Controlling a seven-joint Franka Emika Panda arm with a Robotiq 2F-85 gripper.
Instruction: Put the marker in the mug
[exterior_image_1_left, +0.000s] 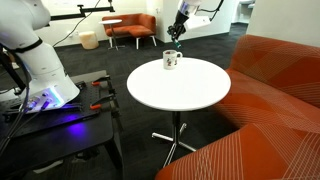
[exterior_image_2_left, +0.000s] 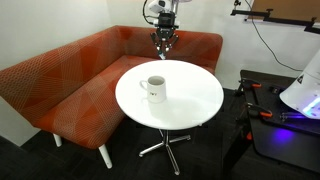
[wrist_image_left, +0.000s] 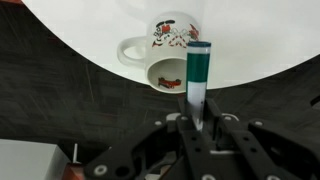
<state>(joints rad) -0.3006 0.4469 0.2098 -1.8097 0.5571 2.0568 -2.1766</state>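
Green-teal and thin, the marker (wrist_image_left: 199, 72) is pinched at one end by the gripper (wrist_image_left: 200, 120), whose fingers are closed against its sides. In the wrist view it is seen held clear of the mug (wrist_image_left: 165, 55), its free end crossing the rim beside the opening. The mug, white with red and dark markings, is set upright on a round white table (exterior_image_2_left: 190, 105). In both exterior views the gripper (exterior_image_1_left: 178, 32) hangs above the mug, apart from it. An orange sofa (exterior_image_2_left: 60, 80) is placed behind the mug, around the table.
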